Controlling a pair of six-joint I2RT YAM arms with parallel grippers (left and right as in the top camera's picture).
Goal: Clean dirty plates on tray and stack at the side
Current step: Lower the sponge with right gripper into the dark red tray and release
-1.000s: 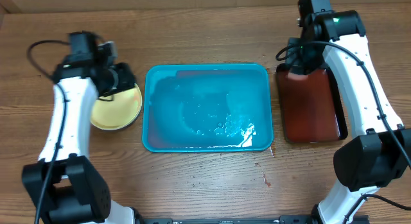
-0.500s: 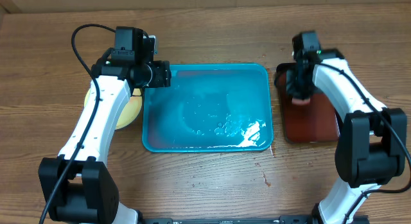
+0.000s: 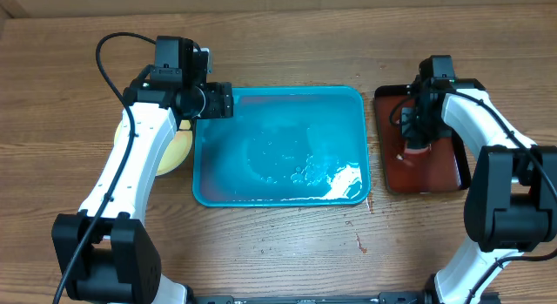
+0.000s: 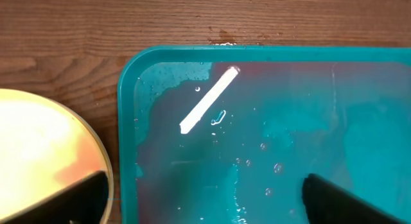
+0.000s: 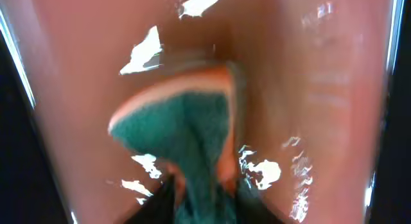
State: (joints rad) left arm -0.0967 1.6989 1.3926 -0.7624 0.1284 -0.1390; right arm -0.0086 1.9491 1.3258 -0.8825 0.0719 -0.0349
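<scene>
The turquoise tray [image 3: 287,121] lies mid-table and holds soapy water; no plate shows in it. Pale yellow-green plates [image 3: 172,152] sit stacked on the table to its left, partly hidden under my left arm; how many is unclear. My left gripper [image 3: 218,102] hovers open and empty over the tray's far left corner. In the left wrist view the fingers [image 4: 205,205] straddle the tray rim [image 4: 128,121], with a plate [image 4: 38,147] at the left. My right gripper [image 3: 416,145] is opening around a green and orange sponge [image 5: 186,128], pressed on the dark red tray [image 3: 435,169].
The dark red, black-rimmed tray [image 5: 321,89] is wet and shiny. A white light streak [image 4: 209,101] reflects on the water in the turquoise tray. Bare wooden table [image 3: 278,252] lies in front of and behind the trays. Small red specks [image 3: 361,243] mark the wood near the tray's front right corner.
My left gripper moved from above the plates to the turquoise tray's far left corner, then held still. My right gripper came down onto the red tray with the sponge.
</scene>
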